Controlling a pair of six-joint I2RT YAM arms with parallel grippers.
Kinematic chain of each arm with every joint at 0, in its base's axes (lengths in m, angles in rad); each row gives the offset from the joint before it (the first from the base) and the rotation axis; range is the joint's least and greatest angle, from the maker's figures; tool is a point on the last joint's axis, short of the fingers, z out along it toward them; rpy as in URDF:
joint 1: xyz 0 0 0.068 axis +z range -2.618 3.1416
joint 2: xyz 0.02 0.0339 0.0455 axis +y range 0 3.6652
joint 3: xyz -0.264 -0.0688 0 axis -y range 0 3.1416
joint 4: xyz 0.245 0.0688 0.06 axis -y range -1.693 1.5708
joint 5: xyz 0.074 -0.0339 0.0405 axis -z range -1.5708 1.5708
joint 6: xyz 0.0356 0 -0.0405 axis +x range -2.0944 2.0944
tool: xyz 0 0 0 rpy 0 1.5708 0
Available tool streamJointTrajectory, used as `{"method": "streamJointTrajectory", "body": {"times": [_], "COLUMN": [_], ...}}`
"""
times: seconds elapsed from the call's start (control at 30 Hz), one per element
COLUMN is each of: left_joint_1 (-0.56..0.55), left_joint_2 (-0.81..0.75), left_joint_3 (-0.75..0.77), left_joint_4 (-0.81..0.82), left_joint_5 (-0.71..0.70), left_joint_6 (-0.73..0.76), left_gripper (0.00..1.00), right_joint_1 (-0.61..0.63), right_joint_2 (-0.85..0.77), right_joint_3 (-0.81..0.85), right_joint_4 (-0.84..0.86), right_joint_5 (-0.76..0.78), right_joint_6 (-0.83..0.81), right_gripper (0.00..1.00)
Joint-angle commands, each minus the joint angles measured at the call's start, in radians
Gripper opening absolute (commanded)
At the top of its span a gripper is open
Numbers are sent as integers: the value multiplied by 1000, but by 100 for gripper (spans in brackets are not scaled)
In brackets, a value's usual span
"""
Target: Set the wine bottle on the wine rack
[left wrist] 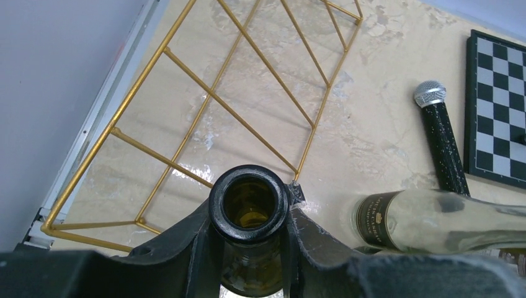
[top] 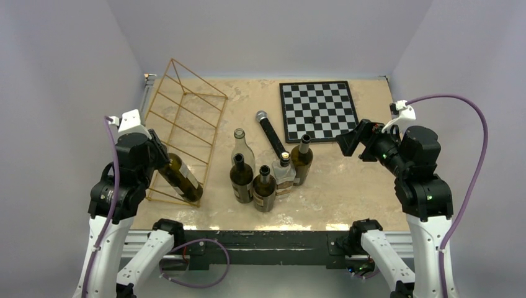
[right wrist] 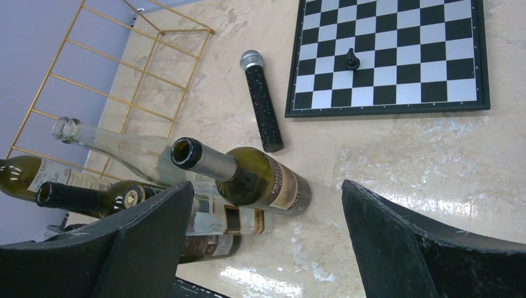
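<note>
Olive-green glass wine bottle [top: 180,176], pale label [top: 190,182], uncorked, tilted

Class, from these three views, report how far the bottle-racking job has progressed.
Done: the left gripper grips one wine bottle by the neck. In hand: it hangs tilted at the near end of the wine rack, unreleased. Remaining: lay it down. The right gripper is open, idle.

A chessboard [top: 319,110] is lying at the counter's [top: 347,186] one o'clock, with a dark piece [right wrist: 352,59] standing on it. A black microphone [top: 271,132] is lying at the board's eight o'clock, its head pointing to eleven. Five bottles [top: 264,189] are standing clustered at the microphone's six o'clock.
</note>
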Motion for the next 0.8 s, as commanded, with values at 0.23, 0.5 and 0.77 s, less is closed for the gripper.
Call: {"method": "streamJointTrajectory", "body": {"times": [0.23, 0.5, 0.77], "left_joint_1": [32, 44, 50], "left_joint_2": [-32, -52, -60], "left_joint_3": [-89, -191, -213], "left_joint_4": [146, 176, 142], "left_joint_5": [-108, -138, -175], "left_joint_6": [-117, -176, -226], "left_gripper": [0, 0, 12], "right_joint_1": [-6, -5, -6], "right_joint_2": [-1, 4, 6], "right_joint_3": [5, 0, -4], "right_joint_4": [21, 24, 25], "right_joint_5": [16, 16, 17], "right_joint_6": [-13, -13, -11], "right_gripper": [94, 94, 94]}}
